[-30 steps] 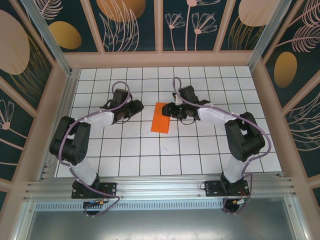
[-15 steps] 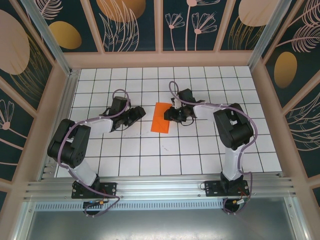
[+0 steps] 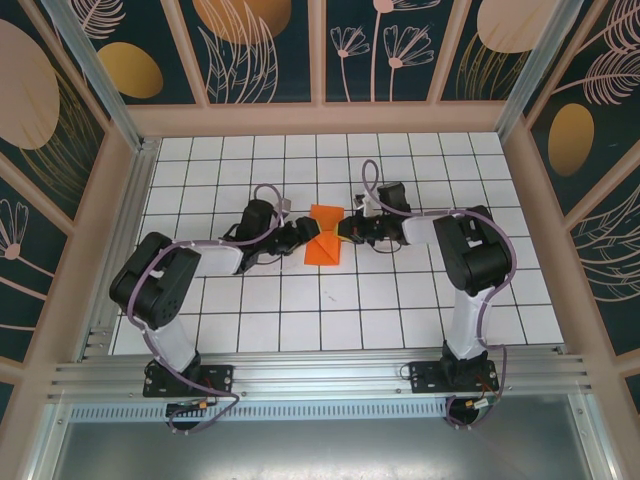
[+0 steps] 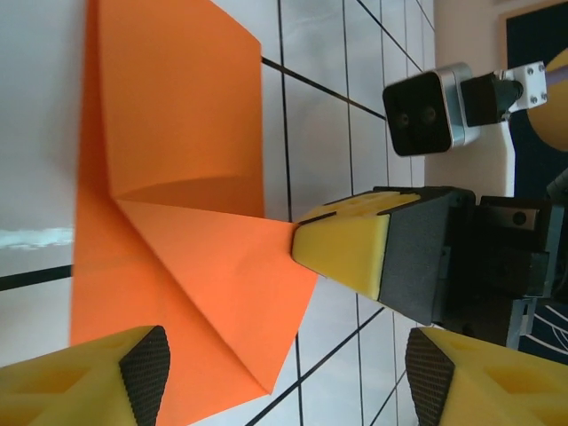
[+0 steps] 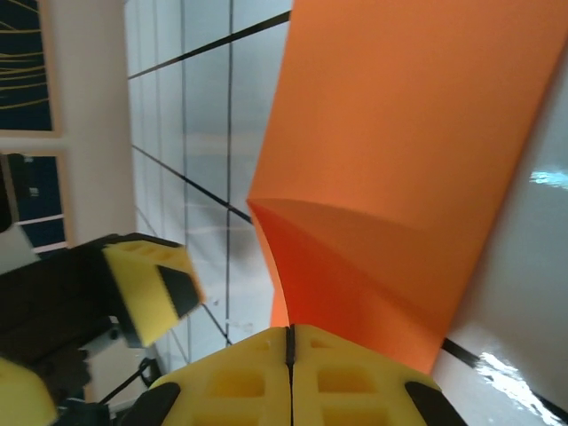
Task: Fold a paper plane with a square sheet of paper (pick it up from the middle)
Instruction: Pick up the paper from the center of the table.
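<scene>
The square sheet of paper (image 3: 322,237) lies near the middle of the white grid table (image 3: 300,300), between the two grippers, drawn in at its waist so that from above it reads like a bow tie. The right gripper (image 3: 347,228) is clamped on the middle of the sheet's right edge; its wrist view shows the yellow pads pressed flat together with the orange paper rising out of them in a buckled ridge. The left gripper (image 3: 298,237) stands at the opposite edge with its jaws wide apart and nothing between them, its fingertips at the middle of the paper's left edge. The bite looks shallow, right at the edge, so a lift or pull could let the thin sheet slip free or tear at the pinch. The buckle could also set as a stray crease and spoil the folds. With the two grippers this near each other, the left closing or advancing may shove the sheet, crumple it, or knock the right fingers.
</scene>
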Action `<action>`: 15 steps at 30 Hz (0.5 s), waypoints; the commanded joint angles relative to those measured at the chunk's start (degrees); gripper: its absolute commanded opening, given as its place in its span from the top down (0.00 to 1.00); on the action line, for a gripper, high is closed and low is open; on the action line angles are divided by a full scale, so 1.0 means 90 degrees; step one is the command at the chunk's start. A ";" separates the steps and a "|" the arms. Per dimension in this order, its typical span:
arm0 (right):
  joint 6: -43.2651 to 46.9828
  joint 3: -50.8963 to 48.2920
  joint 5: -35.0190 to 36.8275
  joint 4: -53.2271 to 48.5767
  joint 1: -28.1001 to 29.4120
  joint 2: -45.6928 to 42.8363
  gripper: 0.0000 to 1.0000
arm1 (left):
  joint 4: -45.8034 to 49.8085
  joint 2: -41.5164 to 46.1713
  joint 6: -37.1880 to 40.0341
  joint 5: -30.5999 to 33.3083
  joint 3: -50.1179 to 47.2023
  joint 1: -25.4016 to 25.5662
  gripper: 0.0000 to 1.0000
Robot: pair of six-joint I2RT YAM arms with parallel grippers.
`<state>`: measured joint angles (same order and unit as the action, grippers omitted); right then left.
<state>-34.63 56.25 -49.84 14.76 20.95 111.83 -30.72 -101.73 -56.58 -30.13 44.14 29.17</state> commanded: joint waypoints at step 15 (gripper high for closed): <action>-0.1077 -0.0605 -0.0848 0.1668 -0.0316 0.0199 0.94 | -0.1635 -0.1249 -0.0425 -0.0257 0.0097 0.0214 0.30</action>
<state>-43.27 51.68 -55.55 26.35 18.46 112.68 -43.07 -110.48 -60.31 -31.73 43.72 30.46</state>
